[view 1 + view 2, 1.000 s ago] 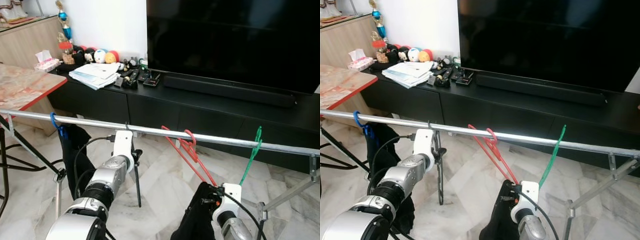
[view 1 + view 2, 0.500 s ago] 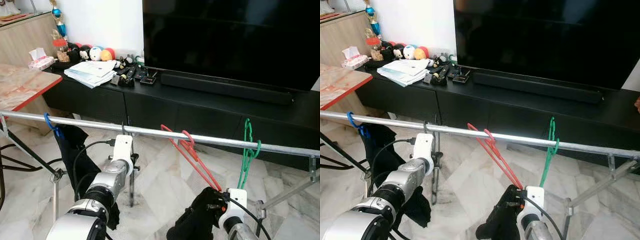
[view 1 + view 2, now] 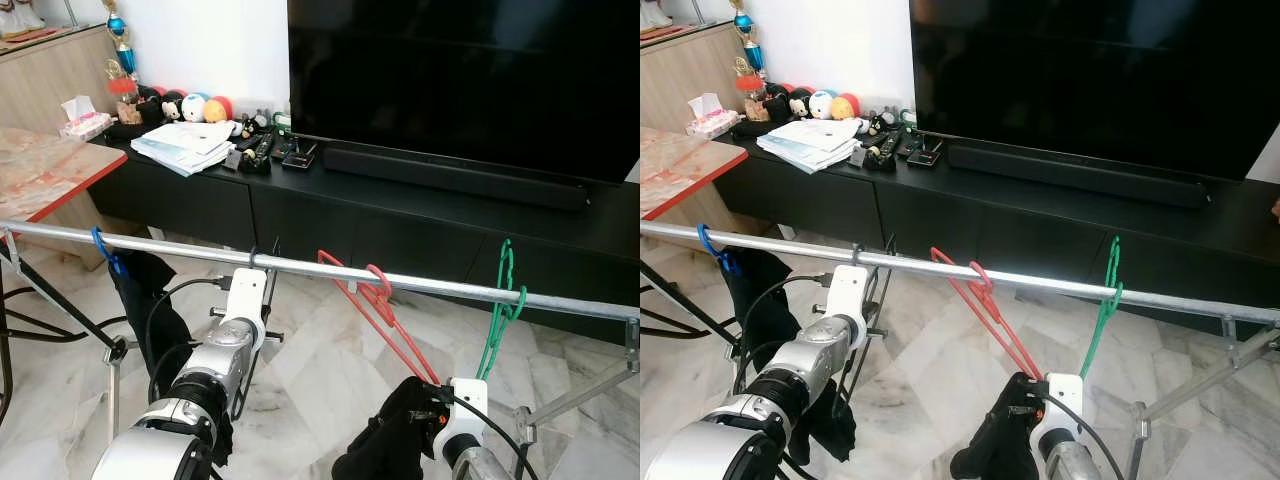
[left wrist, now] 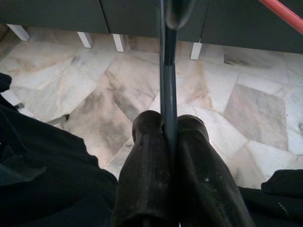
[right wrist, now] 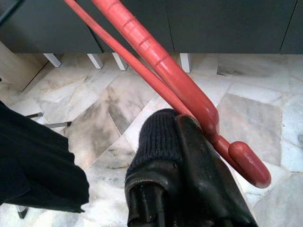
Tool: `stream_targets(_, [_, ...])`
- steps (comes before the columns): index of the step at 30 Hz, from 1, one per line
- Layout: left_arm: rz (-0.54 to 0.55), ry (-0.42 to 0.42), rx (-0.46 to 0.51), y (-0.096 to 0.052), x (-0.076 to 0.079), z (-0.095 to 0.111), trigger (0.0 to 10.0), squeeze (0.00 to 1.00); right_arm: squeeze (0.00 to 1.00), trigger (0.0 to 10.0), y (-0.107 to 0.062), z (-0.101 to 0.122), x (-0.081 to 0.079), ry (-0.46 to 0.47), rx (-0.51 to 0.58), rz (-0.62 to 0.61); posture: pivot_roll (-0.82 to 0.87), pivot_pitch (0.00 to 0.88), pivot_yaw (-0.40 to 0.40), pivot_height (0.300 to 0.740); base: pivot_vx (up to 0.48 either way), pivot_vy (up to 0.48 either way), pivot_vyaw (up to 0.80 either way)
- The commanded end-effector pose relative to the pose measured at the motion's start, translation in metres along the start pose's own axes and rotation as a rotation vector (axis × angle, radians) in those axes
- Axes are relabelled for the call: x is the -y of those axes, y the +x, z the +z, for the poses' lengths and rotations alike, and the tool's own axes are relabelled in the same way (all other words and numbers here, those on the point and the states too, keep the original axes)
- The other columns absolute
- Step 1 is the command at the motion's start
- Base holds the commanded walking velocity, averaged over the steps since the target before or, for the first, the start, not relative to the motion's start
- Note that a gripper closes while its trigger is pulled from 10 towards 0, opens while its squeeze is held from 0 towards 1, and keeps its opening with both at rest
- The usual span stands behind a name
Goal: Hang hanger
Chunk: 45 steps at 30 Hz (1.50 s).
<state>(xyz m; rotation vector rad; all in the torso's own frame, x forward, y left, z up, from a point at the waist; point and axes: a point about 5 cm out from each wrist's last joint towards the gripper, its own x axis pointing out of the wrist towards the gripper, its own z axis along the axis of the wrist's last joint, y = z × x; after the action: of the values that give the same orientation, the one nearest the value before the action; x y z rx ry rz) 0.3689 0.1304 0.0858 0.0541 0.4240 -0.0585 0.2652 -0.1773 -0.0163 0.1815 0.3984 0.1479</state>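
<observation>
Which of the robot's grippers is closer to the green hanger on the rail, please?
The right gripper, shut on black cloth, sits just below the green hanger. The left gripper, gripping a black hanger, is farther along the rail.

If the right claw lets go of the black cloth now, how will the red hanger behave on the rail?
The red hanger looks like thin, light plastic, so it would likely swing. Its hook is over the metal rail, which looks smooth, so it could slide along. The right claw pinches black cloth next to its lower end; the frame looks stiff, not floppy.
</observation>
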Motion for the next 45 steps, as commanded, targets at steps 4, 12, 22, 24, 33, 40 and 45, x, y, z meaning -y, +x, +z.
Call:
stream_targets(4, [0.015,0.03,-0.005,-0.003,-0.004,-0.012,0.0,0.0,0.0,10.0,-0.001,-0.006,-0.005,0.015,-0.018,0.011,0.02,0.024,0.023,0.74,0.0,0.0,0.0])
stream_targets(12, [0.007,0.025,0.11,-0.008,-0.007,-0.006,0.0,0.0,0.0,10.0,0.003,0.0,-0.01,0.015,0.017,0.014,0.04,0.014,0.022,0.74,0.0,0.0,0.0])
stream_targets(22, [0.024,0.031,0.216,-0.015,-0.016,0.0,0.0,0.0,0.0,10.0,0.012,0.016,-0.02,0.019,0.076,0.013,0.04,0.014,0.025,0.74,0.0,0.0,0.0])
stream_targets(24, [0.023,0.047,0.233,-0.021,-0.018,-0.005,0.0,0.0,0.0,10.0,0.012,0.016,-0.02,0.018,0.078,0.012,0.04,0.016,0.026,0.74,0.0,0.0,0.0])
stream_targets(33, [0.035,0.073,0.203,-0.05,-0.029,-0.051,10.0,0.0,0.0,10.0,0.012,0.017,-0.019,0.012,0.085,0.007,0.05,0.019,0.021,0.74,0.0,0.0,0.0])
stream_targets(40, [0.041,0.059,0.207,-0.072,-0.028,-0.064,10.0,0.0,0.0,10.0,0.012,0.022,-0.018,0.002,0.101,-0.003,0.05,0.016,0.017,0.74,0.0,0.0,0.0])
stream_targets(45, [0.039,0.044,0.207,-0.074,-0.028,-0.067,10.0,0.0,0.0,10.0,0.013,0.023,-0.018,0.003,0.103,-0.009,0.05,0.012,0.019,0.74,0.0,0.0,0.0])
